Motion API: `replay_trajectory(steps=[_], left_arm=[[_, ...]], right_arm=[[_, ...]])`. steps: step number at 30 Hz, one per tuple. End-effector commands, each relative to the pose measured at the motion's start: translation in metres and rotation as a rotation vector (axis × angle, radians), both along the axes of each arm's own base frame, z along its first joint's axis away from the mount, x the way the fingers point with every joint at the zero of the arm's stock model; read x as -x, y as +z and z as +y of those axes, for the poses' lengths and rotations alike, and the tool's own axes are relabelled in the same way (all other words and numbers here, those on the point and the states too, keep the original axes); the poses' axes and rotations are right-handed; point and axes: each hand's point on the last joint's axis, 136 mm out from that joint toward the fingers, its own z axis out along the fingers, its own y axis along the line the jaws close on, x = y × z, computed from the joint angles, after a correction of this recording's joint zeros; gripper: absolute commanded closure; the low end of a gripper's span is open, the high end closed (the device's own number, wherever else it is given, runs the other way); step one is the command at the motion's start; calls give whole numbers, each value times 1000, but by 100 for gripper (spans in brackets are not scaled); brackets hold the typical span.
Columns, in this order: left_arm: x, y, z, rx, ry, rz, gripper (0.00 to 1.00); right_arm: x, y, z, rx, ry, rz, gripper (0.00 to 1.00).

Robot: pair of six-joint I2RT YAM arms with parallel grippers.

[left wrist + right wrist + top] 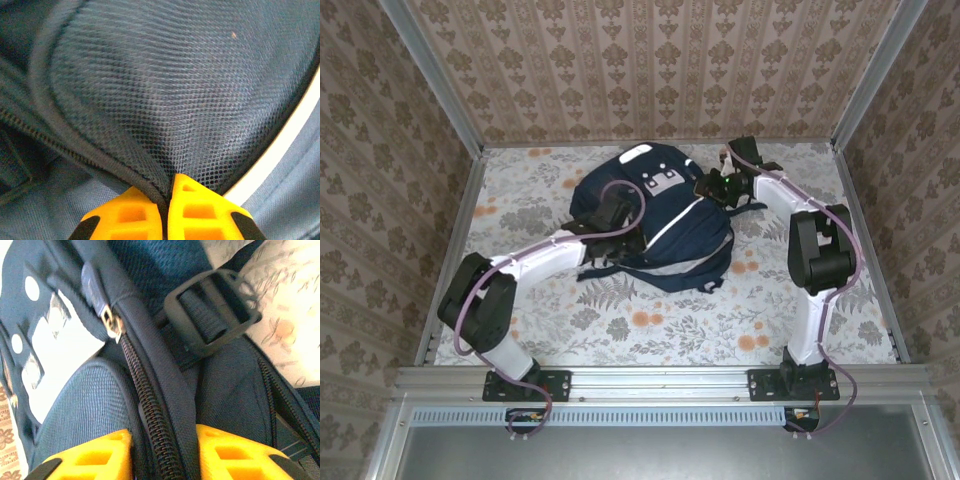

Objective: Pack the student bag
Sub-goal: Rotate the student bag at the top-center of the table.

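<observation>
From above, the left gripper (612, 212) is sunk into the left flank of the bag (670, 235), its tips hidden by its own wrist and the navy fabric. The bag lies at the middle of the far half of the table (650, 320), top end away from the arms. The right gripper (715, 188) meets the bag's upper right edge, and its tips are too small and dark to make out there.

In the left wrist view, the left gripper (166, 192) is pinched closed on a dark piped edge of the bag (60, 200). The two yellow fingers (200, 215) are cut off at the bottom of the frame. The edge runs between them. Mesh (175, 90) bulges just beyond the tips, and a white stripe (280, 145) crosses at the right. The far left fades into dark folds that are hard to read.

In the right wrist view, the right gripper (165, 440) straddles a ridge of the bag (85, 405) that carries a zipper (150, 410). One yellow finger (90, 455) is on each side, and both are cropped by the lower edge. A brass pull (112, 322) sits further up the ridge, left of a black buckle (212, 315). A white patch (60, 350) at the left is blurred.
</observation>
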Motion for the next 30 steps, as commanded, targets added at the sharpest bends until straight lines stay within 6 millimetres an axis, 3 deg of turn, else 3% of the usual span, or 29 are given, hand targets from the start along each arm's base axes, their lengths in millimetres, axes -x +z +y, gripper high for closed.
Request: replay_trajectory(steps=[1,3,7,8,10,11,16,21,24,25,30], left_arm=[[52,22,-88,186,-286,79,100],[50,22,-111,184,-317,81,100],[38,26,-129,167,-321,58,99],[36,30,-131,174,-318,49,89],[33,36,-129,172,-307,30,60],[33,39,-126,162,-301,22,51],[38,52,-89,77,-239,-20,36],[47,51,-42,38,-156,-14,35],[46,40,-11,20,-98,9,35],[44,36,-2,16,-78,18,35],[23,8,34,42,7,79,29]], right_arm=[[-24,5,-2,4,-23,-34,61],[-24,10,-11,19,-28,-37,55],[-9,31,-35,45,-67,-71,48],[-1,37,-42,58,-82,-79,48],[17,47,-53,81,-103,-90,44],[25,50,-56,89,-105,-96,44],[72,65,-64,113,-127,-114,39],[108,67,-78,164,-165,-124,34],[122,57,-85,195,-180,-100,33],[128,65,-84,187,-183,-121,34],[153,62,-61,153,-155,-113,36]])
